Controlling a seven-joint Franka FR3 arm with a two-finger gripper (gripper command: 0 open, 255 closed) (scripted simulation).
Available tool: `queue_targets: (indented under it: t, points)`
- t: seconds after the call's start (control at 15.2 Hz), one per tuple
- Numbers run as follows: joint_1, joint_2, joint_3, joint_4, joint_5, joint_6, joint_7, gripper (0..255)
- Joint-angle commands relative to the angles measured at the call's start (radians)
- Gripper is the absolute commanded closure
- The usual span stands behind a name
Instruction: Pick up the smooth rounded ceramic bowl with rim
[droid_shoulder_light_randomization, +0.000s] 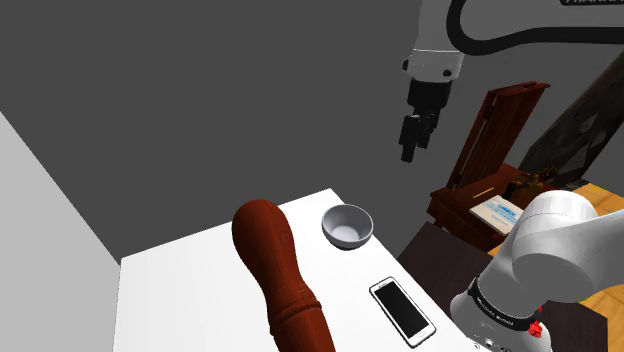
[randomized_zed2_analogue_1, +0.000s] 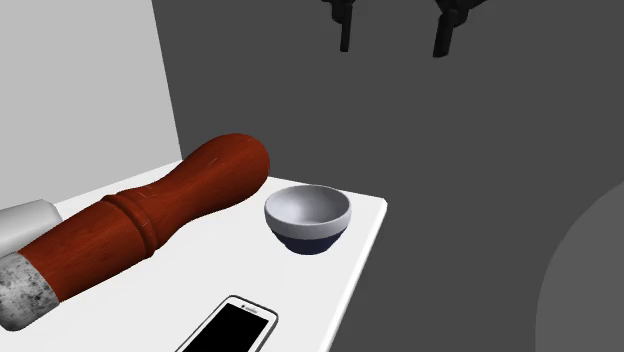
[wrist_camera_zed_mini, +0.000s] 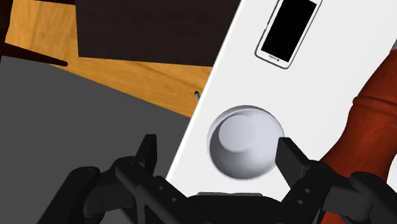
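Note:
A small rounded bowl (droid_shoulder_light_randomization: 347, 226) with a pale grey inside stands upright near the far edge of the white table (droid_shoulder_light_randomization: 180, 290). In the second exterior view the bowl (randomized_zed2_analogue_1: 308, 212) shows a dark blue outside. My black gripper (droid_shoulder_light_randomization: 412, 140) hangs open high above the table, a little past the bowl and beyond the table's edge in the shoulder view. Its two fingers come down from the top of the second exterior view, the gripper (randomized_zed2_analogue_1: 395, 35) well above the bowl. In the wrist view the bowl (wrist_camera_zed_mini: 245, 141) lies far below the open gripper (wrist_camera_zed_mini: 217, 156), untouched.
A big red-brown wooden pepper mill (droid_shoulder_light_randomization: 280, 280) lies on its side close beside the bowl. A black-screened phone (droid_shoulder_light_randomization: 402, 308) lies flat near the table's edge by the stand. Dark wooden furniture (droid_shoulder_light_randomization: 490, 150) stands beyond the table, over a wooden floor (wrist_camera_zed_mini: 146, 70).

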Motion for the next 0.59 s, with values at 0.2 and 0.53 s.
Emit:
queue_targets:
  t: [0.2, 0.53]
  points:
    - [0.001, 0.028, 0.001, -0.079, 0.017, 0.118, 0.004, 0]
    - [0.008, 0.114, 0.002, -0.184, 0.051, 0.327, 0.005, 0]
